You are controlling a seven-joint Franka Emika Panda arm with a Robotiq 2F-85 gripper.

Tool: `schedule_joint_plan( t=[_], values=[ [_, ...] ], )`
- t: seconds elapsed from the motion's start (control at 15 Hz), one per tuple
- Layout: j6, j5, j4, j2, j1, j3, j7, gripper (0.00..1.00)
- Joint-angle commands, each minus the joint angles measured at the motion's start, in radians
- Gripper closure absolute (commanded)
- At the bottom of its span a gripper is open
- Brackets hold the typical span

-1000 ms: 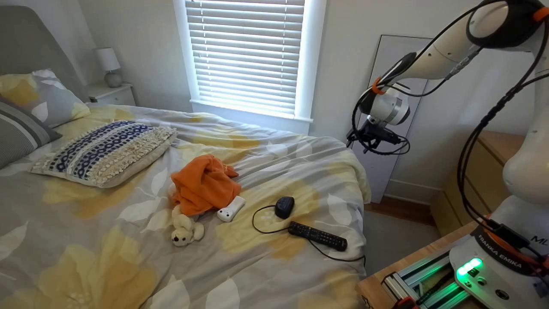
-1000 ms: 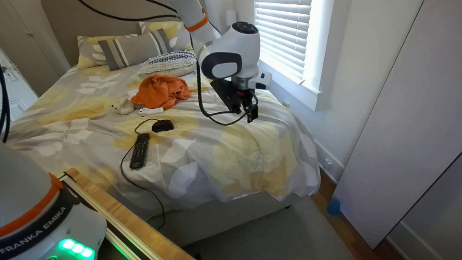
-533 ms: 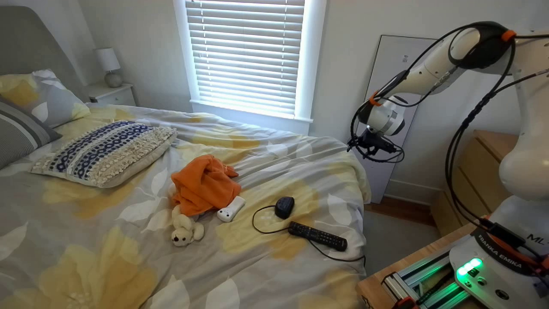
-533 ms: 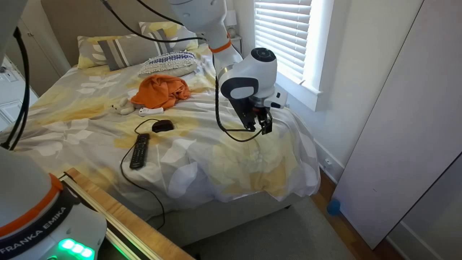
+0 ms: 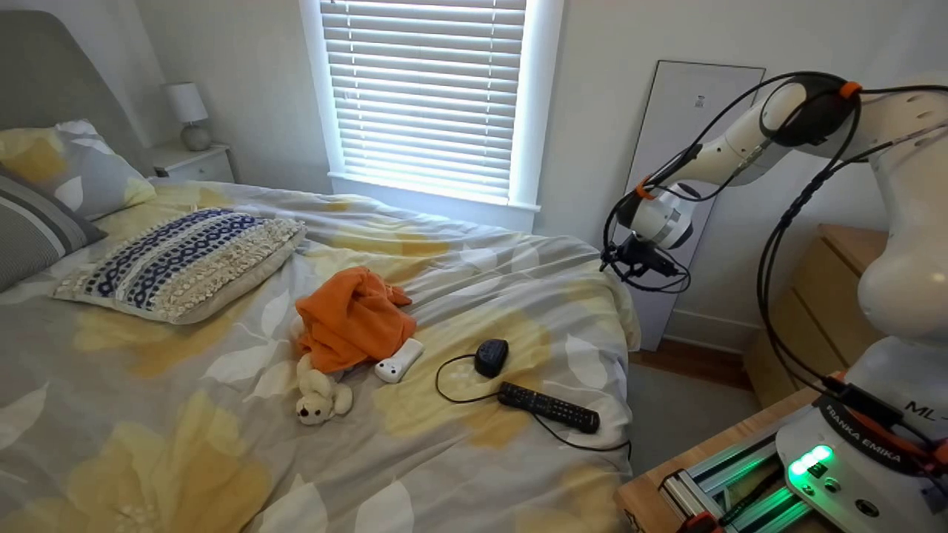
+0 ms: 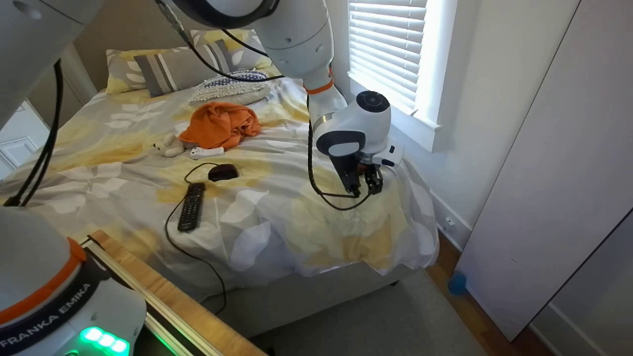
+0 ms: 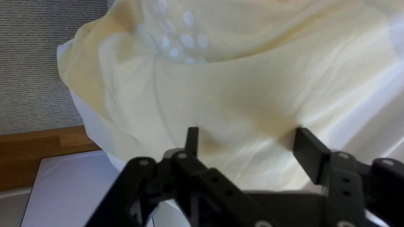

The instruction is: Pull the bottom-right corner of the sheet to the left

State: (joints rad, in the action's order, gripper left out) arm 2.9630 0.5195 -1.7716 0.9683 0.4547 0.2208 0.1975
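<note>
Hanging with its tips downward over the foot end of the bed (image 6: 316, 299), the gripper (image 7: 246, 137) has its two fingers (image 7: 192, 140) spread wide apart, and nothing is held between them; whether either tip touches the fabric below, I cannot tell. The sheet (image 6: 316, 232), a wrinkled pale grey-white cover with big yellow flowers, is spread over the bed and droops past the foot edge. Its bottom-right corner (image 6: 420, 249) hangs down near the gripper, not far from a pale leaning panel (image 6: 534, 198). In the wrist view the hem curves past ribbed grey carpet (image 7: 47, 69) and a strip of wood floor (image 7: 63, 138). On the sheet, in both exterior views, a black remote (image 5: 548, 407) lies close to the foot edge, with a rounded black device (image 5: 491, 357) near it; a thin cable (image 6: 224, 289) passes under the remote and down over the edge. Farther up, a white controller (image 5: 399, 360) sits just beside a bunched orange cloth (image 5: 355, 318), where a cream plush toy (image 5: 318, 396) pokes out. Beyond them rest a blue-and-white textured pillow (image 5: 181, 263), a grey striped pillow (image 6: 183, 69) and flowered pillows (image 5: 67, 163). In an exterior view, a white lamp (image 5: 185, 104) stands on a nightstand (image 5: 194, 164).
</note>
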Motion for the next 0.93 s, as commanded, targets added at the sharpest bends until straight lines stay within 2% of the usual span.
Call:
schedule_joint_plan(
  t=[0.0,0.4,0.6,0.87],
  values=[
    [0.024,-0.043,0.061,0.066,0.034,0.038,-0.024,0.53],
    [0.013,-0.066,0.092,0.086,0.037,0.050,-0.045,0.97],
    [-0.001,-0.075,0.066,0.054,0.020,0.029,-0.071,1.00],
    [-0.048,-0.119,-0.033,-0.048,-0.065,-0.086,-0.169,0.99]
  ],
)
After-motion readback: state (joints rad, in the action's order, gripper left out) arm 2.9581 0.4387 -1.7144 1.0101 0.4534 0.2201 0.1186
